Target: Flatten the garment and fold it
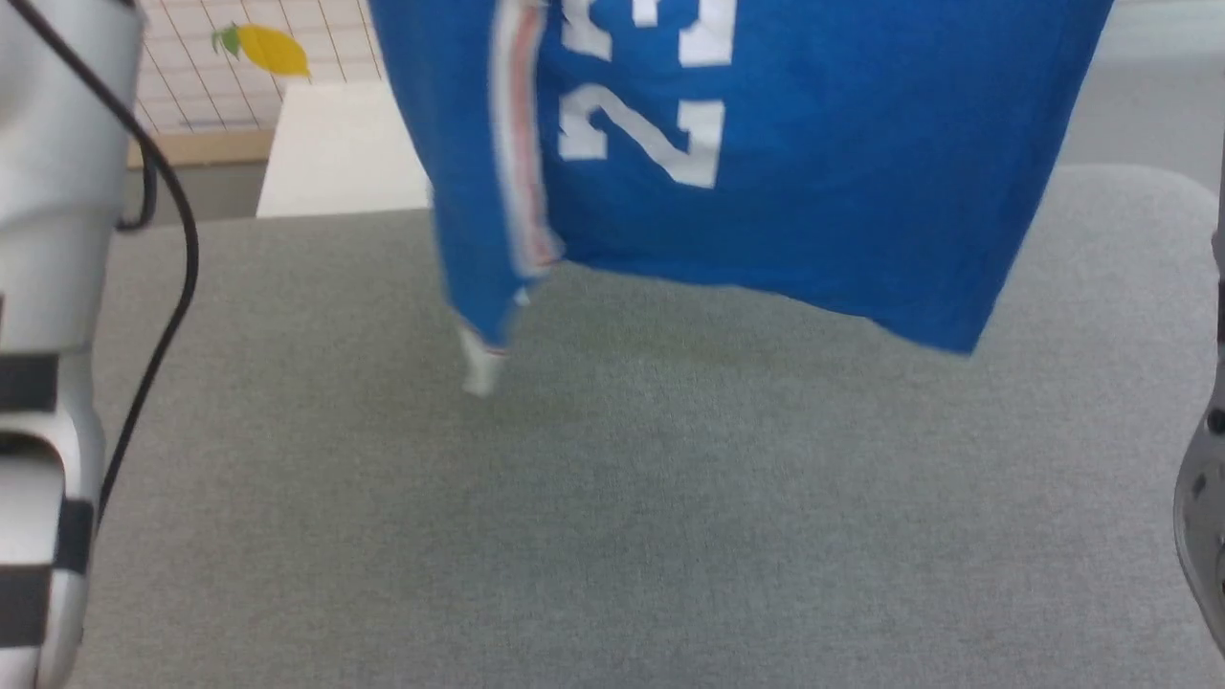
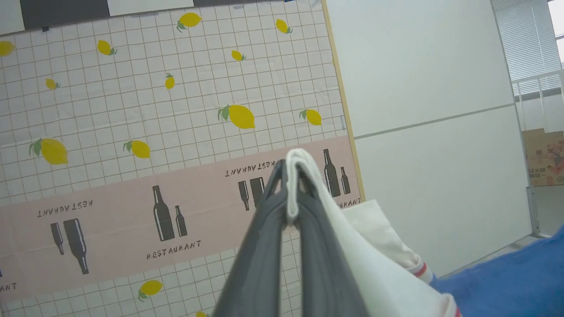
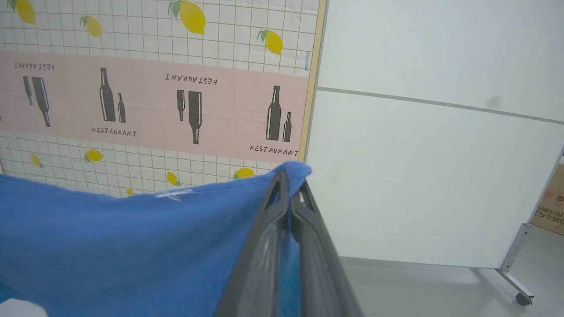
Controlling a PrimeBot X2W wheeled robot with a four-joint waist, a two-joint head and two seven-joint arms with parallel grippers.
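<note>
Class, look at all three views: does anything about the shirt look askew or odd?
Yes: the garment hangs askew above the grey table. The left gripper pinches a white sleeve, the right gripper a blue edge, so the 23 lies sideways, the lower edge slants and one sleeve tip dangles.

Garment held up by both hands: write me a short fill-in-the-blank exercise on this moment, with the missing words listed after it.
1. The left hand is shut on a ____ part of the garment.
2. The right hand is shut on a ____ edge of it.
3. The wall panel beyond the left hand is printed with yellow ____.
4. The table below the garment is ____ in colour.
Missing words: white; blue; lemons; grey.
</note>
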